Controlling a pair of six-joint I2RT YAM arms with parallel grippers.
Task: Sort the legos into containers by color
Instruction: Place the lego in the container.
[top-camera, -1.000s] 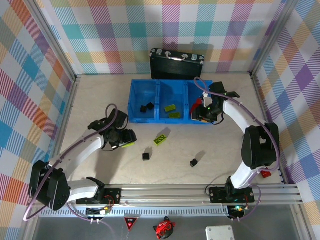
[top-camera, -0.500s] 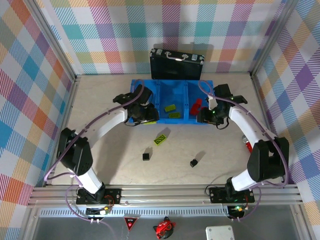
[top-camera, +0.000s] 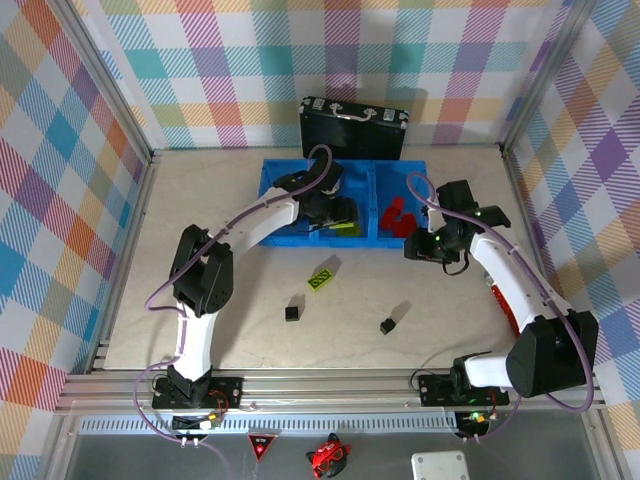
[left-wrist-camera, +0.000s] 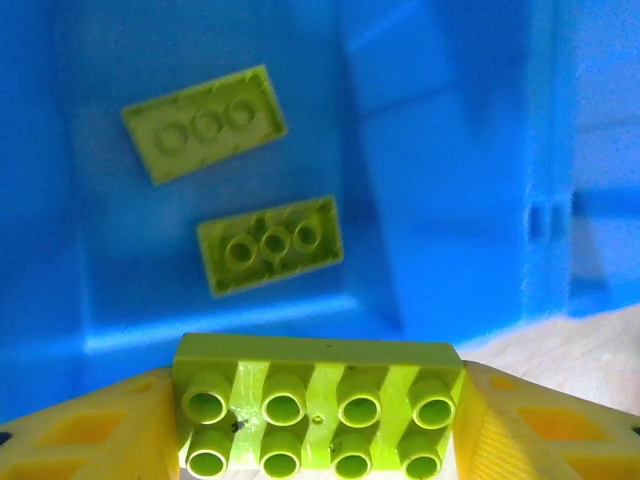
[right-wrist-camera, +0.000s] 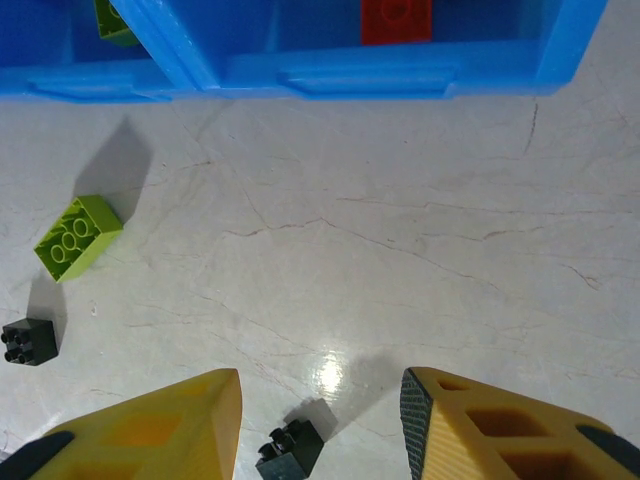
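Observation:
My left gripper (left-wrist-camera: 318, 425) is shut on a lime-green lego (left-wrist-camera: 318, 405), studs toward the camera, over the middle compartment of the blue containers (top-camera: 318, 238). Two more green legos (left-wrist-camera: 205, 123) (left-wrist-camera: 270, 245) lie on that compartment's floor. Red legos (top-camera: 395, 215) sit in the right compartment. My right gripper (top-camera: 425, 246) hangs open just in front of the bin's right end, nothing between its fingers. On the table lie a green lego (top-camera: 321, 280) and two black cubes (top-camera: 291, 313) (top-camera: 386, 325). In the right wrist view one black cube (right-wrist-camera: 292, 452) sits below my open right gripper (right-wrist-camera: 320, 410).
A black case with a metal handle (top-camera: 352, 125) stands behind the bin. A red stick (top-camera: 503, 303) lies partly under my right forearm. The plaid walls close in the table on three sides. The left arm stretches diagonally across the table's left half.
The left arm swung from the table's left side up to the bin's middle compartment, carrying the green lego. The right gripper pulled back from the right compartment, leaving red legos there.

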